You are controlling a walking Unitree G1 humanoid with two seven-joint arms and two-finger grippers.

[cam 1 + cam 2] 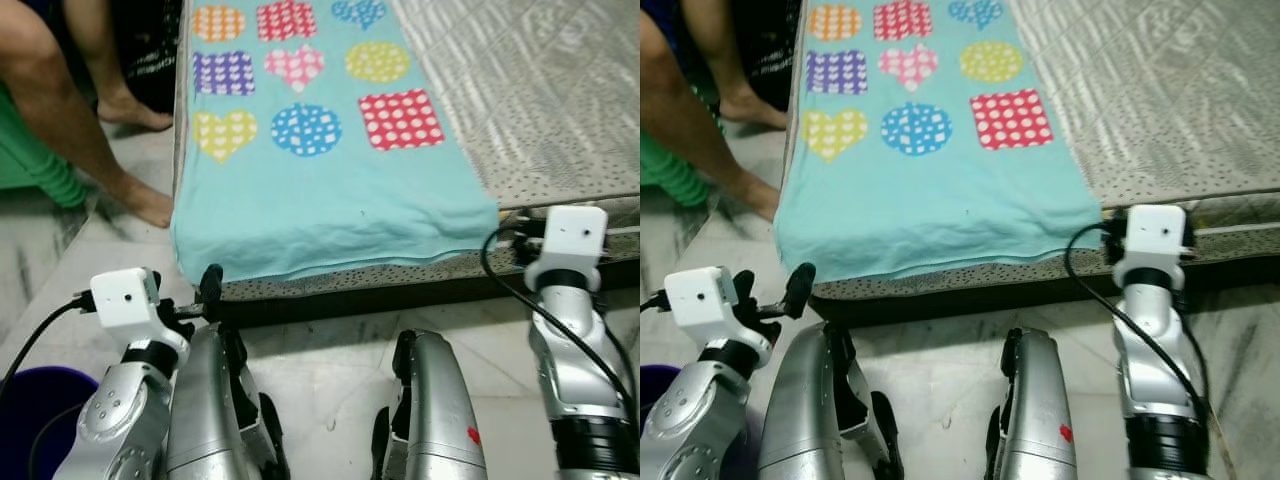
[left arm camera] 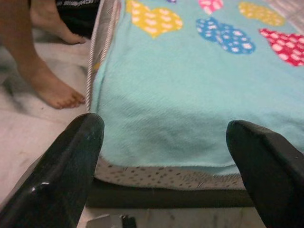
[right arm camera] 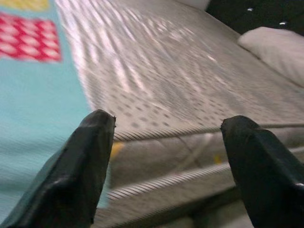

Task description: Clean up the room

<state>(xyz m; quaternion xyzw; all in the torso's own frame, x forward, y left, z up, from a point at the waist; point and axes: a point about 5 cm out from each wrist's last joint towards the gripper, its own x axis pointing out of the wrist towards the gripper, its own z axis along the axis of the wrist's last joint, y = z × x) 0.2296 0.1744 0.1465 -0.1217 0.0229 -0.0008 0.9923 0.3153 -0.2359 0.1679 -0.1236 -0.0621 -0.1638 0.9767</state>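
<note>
**A:** What's in front of you? Start with the big things.

**B:** You face a mattress on the floor, and a turquoise blanket lies flat along its left part, the near hem draped over the front edge. It carries coloured hearts, circles and squares with white dots. A person's bare feet stand just beside its left edge.

**A:** How will it handle?

**B:** Likely soft, light and limp, so it will sag and bunch. Pinch the near hem at both corners.

**A:** Your claws?

**B:** The left gripper is spread wide at the hem's left corner; the right gripper is spread too, near the right corner.
</note>
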